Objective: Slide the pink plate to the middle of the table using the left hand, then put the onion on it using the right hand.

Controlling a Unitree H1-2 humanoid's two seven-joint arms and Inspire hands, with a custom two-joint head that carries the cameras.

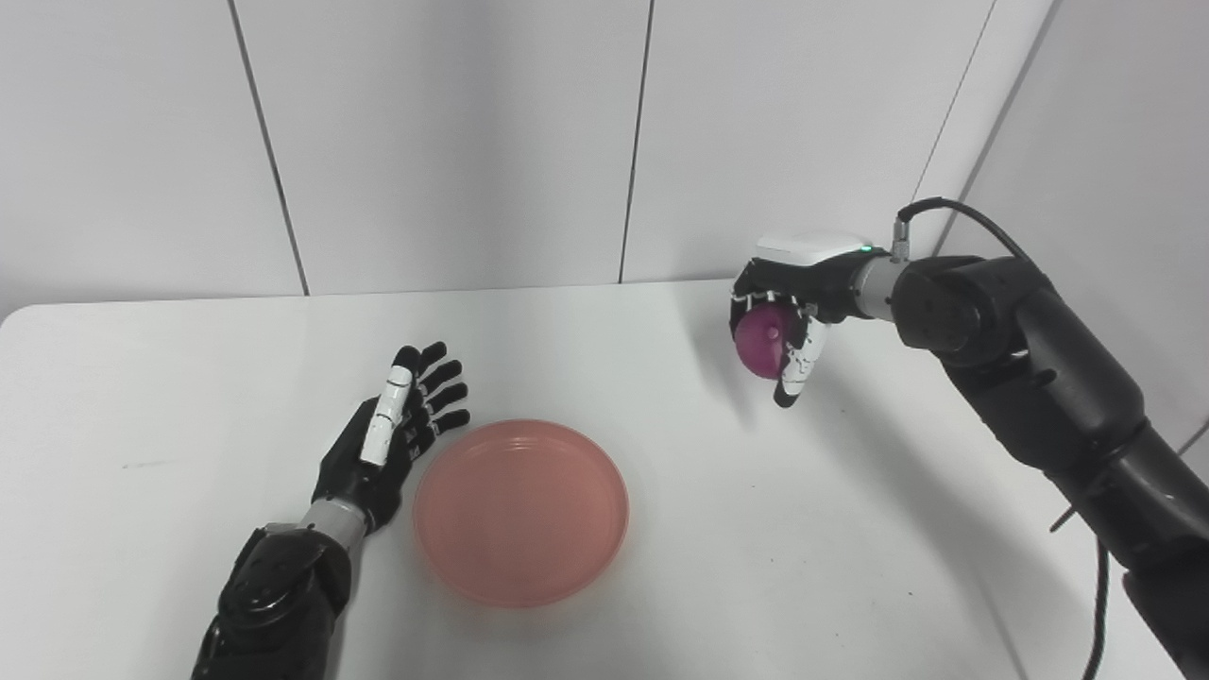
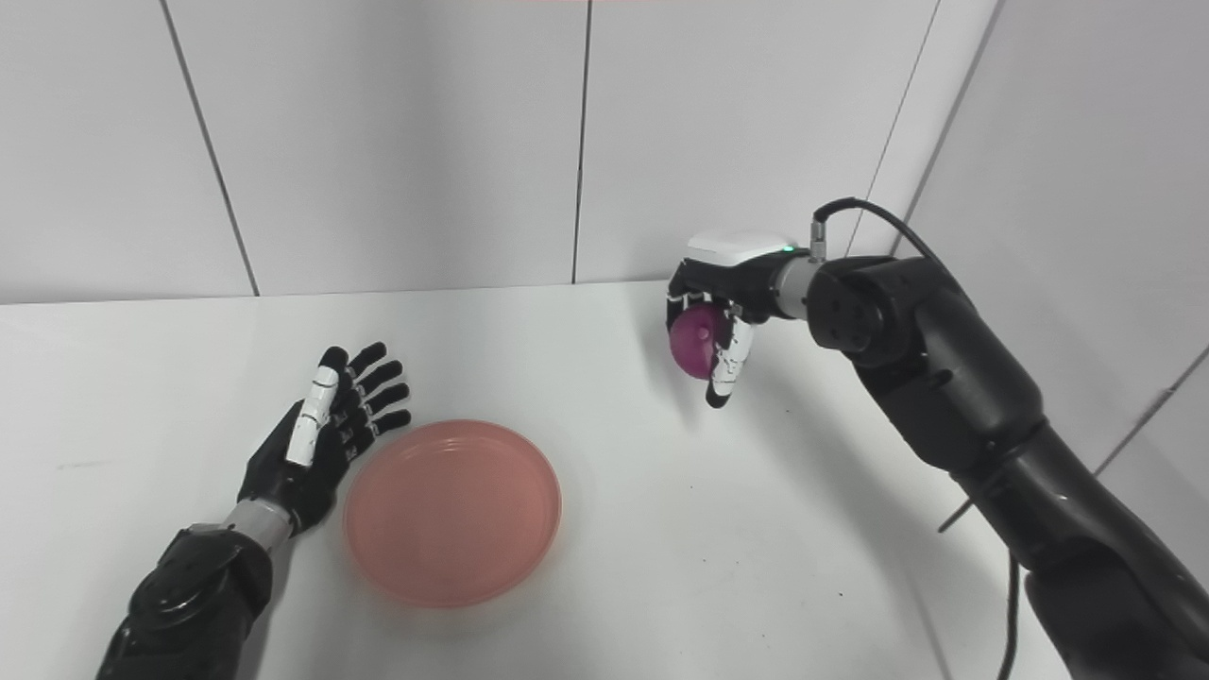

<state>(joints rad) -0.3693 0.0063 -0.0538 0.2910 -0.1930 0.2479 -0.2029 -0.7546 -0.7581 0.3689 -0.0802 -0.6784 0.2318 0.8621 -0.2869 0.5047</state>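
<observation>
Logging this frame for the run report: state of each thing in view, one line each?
Round pink plastic plate: flat on the table, empty, nothing touching its top.
Purple onion: held in the right hand, lifted off the table, not yet over the plate.
Left hand: open, fingers spread, beside the plate's left rim.
Right hand: shut on the onion, raised right of the plate.
White table: bears the plate.

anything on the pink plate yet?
No. The pink plate is bare inside; the table under it is covered. The onion is in the right hand, raised off to its right.
</observation>
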